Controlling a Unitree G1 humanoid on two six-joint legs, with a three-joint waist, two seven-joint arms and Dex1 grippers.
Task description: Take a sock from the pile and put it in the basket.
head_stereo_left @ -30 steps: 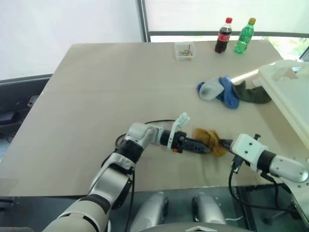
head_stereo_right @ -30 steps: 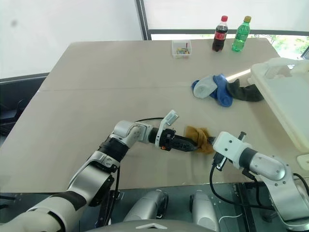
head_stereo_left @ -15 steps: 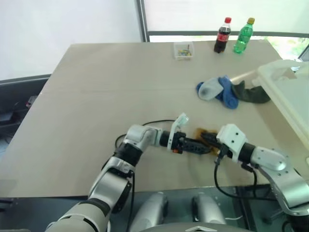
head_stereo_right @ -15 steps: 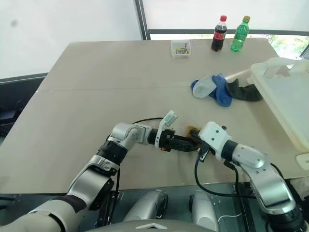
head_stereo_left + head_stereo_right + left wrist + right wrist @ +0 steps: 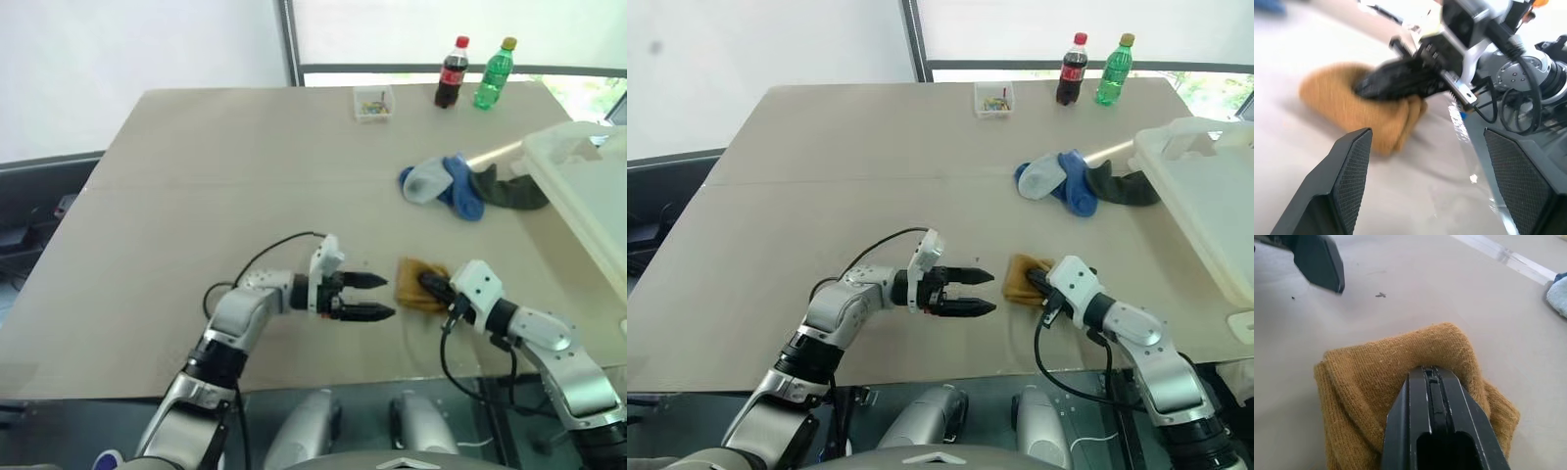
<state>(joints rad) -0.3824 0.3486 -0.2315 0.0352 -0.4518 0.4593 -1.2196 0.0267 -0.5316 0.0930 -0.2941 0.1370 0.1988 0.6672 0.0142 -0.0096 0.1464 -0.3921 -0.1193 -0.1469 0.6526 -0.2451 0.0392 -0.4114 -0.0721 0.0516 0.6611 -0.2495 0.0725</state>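
our left gripper [image 5: 380,297] lies level with fingers spread, facing our right gripper [image 5: 428,285], clenched on the mustard sock [image 5: 412,291] near the table [image 5: 216,186] edge.

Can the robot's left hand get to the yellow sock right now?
Probably yes. The left gripper has its fingers open, pointing at the yellow sock across bare table. But the right gripper is already shut on that sock.

Head stereo pair: high, facing forward and down over the counter [image 5: 196,176], sharing almost the whole scene. Left wrist camera: low, close, facing the mustard sock [image 5: 1342,98]. Right wrist camera: closest, directly above that sock; both wrist views share it.
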